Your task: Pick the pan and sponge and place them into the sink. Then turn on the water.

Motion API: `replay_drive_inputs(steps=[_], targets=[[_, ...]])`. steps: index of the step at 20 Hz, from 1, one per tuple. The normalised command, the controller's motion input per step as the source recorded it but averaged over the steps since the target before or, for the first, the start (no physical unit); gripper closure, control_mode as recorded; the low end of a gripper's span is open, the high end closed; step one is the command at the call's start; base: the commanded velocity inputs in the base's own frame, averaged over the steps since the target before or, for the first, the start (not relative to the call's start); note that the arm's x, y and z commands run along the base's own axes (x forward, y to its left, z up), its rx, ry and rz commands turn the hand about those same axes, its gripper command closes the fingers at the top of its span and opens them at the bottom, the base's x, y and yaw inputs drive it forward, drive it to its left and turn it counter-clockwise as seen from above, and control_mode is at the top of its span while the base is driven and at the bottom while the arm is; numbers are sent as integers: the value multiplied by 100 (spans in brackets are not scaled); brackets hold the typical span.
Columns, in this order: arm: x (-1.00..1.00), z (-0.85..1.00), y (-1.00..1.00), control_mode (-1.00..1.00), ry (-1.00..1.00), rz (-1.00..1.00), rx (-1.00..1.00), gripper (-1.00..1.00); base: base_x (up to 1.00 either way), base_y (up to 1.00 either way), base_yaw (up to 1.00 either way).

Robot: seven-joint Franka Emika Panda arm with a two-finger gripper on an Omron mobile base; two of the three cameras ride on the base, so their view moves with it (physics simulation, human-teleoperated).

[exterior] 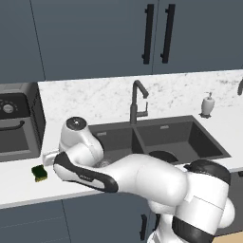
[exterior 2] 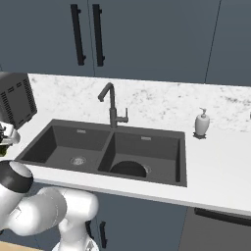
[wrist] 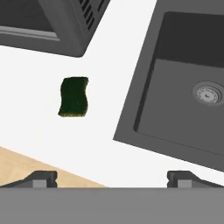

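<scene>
The sponge (wrist: 73,96) lies green side up on the white counter, left of the sink (wrist: 175,65). In the hand view it sits up and to the left of my open gripper (wrist: 113,178), outside the gap between the fingertips (wrist: 41,177). From the left base view the sponge (exterior: 39,173) rests near the counter's front edge, with my gripper (exterior: 47,159) hovering just above and right of it, holding nothing. The black pan (exterior: 163,155) sits in the right basin of the sink (exterior: 199,137); the right base view also shows the pan (exterior 2: 128,169). The water is out of view at the faucet (exterior: 137,102).
A dark boxy appliance (exterior: 16,123) stands on the counter just behind the sponge. A white soap dispenser (exterior: 207,104) stands at the back right of the sink. The left basin has a round drain (wrist: 209,93). The counter's front edge runs close below the sponge.
</scene>
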Motion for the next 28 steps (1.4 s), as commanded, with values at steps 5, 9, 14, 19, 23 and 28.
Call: replay_drive_inputs(steps=[5, 9, 14, 19, 23, 28], targets=[[24, 0, 56, -100, 6, 0, -2, -100, 0, 0, 0], [5, -2, 46, -100, 5, -3, 0, -100, 0, 0, 0], [0, -13, 29, -100, 0, -4, 0, -100, 0, 0, 0], [5, -28, 26, -100, 0, -3, 0, -100, 0, 0, 0], [15, -15, 15, -100, 0, -2, 0, -100, 0, 0, 0], [28, -7, 6, -100, 0, -2, 0, -100, 0, 0, 0]])
